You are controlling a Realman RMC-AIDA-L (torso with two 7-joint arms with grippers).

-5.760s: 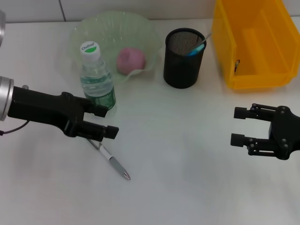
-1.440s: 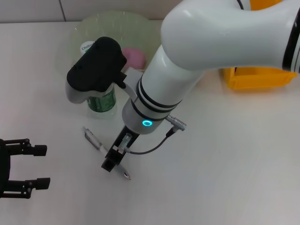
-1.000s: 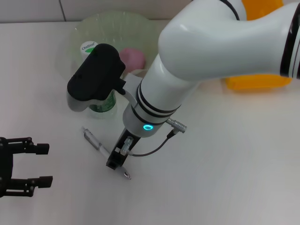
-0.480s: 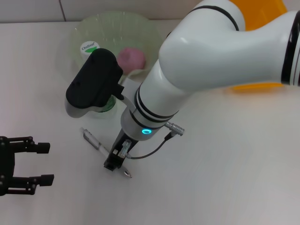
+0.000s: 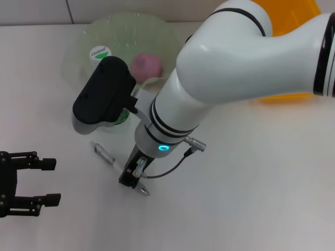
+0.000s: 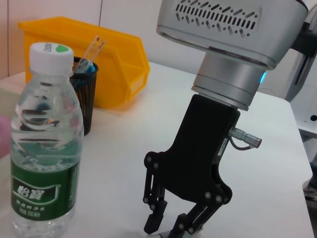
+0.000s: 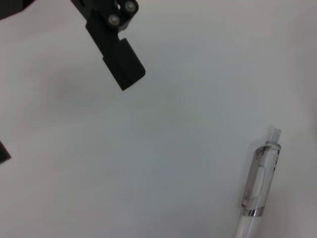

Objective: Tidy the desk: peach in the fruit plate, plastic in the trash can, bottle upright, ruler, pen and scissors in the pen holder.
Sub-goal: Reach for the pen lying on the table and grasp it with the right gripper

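Where the right gripper (image 5: 130, 180) reaches down to the table (image 5: 251, 183), its fingers stand on either side of the pen (image 5: 119, 167) near the tip end, closed to a narrow gap; whether they already pinch it cannot be told. That pen lies flat, its long axis diagonal, the metal tip toward the robot and its right, the clear cap end toward the bottle (image 5: 107, 86). Upright, the bottle stands just beyond, before the fruit plate (image 5: 99, 31) holding the peach (image 5: 147, 65). Far left, the left gripper (image 5: 39, 180) hovers with jaws wide and empty.
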